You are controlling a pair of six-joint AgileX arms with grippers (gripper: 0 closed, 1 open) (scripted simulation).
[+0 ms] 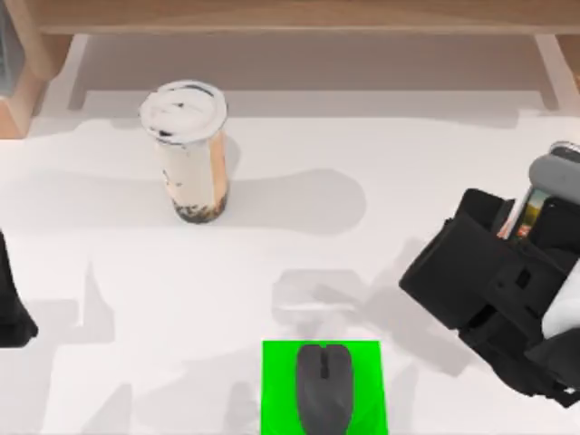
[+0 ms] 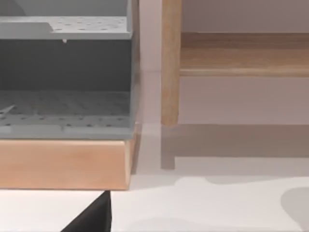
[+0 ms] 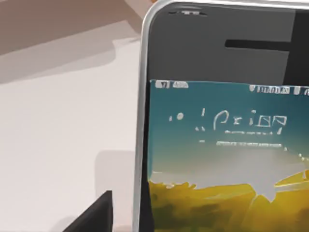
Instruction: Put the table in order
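The white table (image 1: 109, 272) carries a lidded drink cup (image 1: 190, 154) standing upright at the back left. At the front middle, a dark mouse (image 1: 324, 385) rests on a green mat (image 1: 372, 381). My right gripper (image 1: 533, 227) hovers at the right edge over a phone (image 1: 536, 210). In the right wrist view the phone (image 3: 222, 145) is very close, its lit screen facing the camera. One dark fingertip (image 3: 99, 212) stands beside the phone's edge with a gap between them. My left arm (image 1: 11, 308) is parked at the left edge.
A light wooden structure (image 1: 290, 14) runs along the back edge of the table. In the left wrist view, a grey perforated shelf unit (image 2: 65, 72) on a wooden base (image 2: 63, 164) stands next to a wooden post (image 2: 170, 63).
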